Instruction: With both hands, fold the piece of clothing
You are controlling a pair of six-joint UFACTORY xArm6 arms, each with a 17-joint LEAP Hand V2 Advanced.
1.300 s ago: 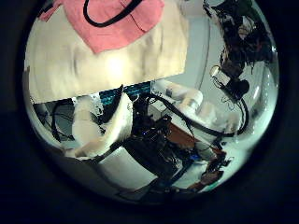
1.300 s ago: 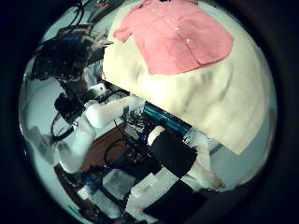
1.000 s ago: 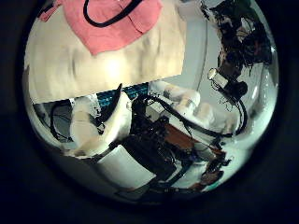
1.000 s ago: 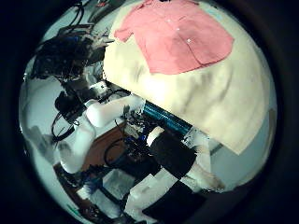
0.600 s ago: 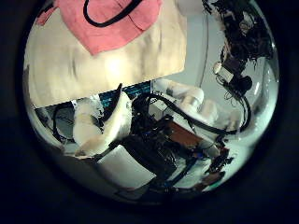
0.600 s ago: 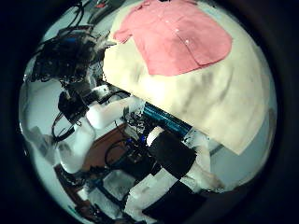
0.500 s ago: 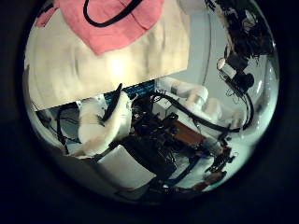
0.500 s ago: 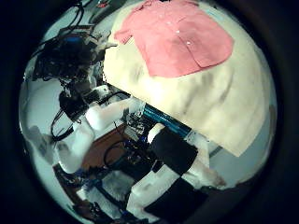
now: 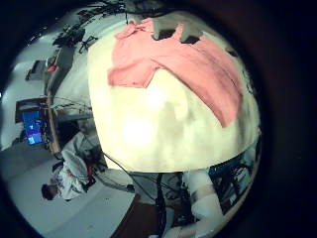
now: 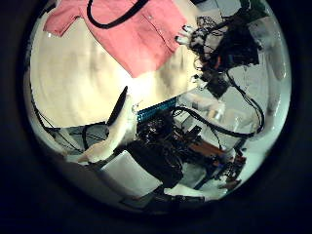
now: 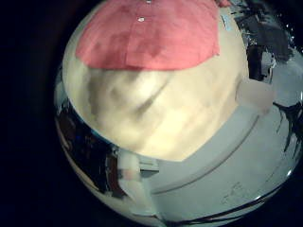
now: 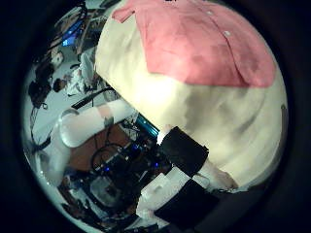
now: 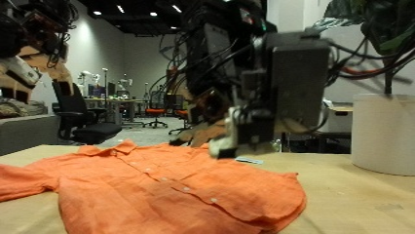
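The orange button-up shirt (image 13: 156,190) lies spread flat, front up, on the table (image 13: 363,205), one sleeve trailing off toward the left of the outside view and the collar toward the far edge. Over its right-hand hem hangs a robot hand (image 13: 266,93), clear of the cloth; which arm it belongs to cannot be established, and whether its fingers are open or curled cannot be told. The other robot hand's state likewise cannot be told. The palm views show the shirt (image 9: 188,64) well below both palms, so neither hand appears to hold anything. Judgement: the fold is not yet begun and the step in hand is the approach. To do it well, each hand should come down on a matching edge point, hem or shoulder, and pinch one layer only, so the cloth lifts evenly. Bare table lies to the right of the hem and along the near edge, giving room to carry cloth across. A white cylinder (image 13: 384,132) stands farther right and should be avoided.
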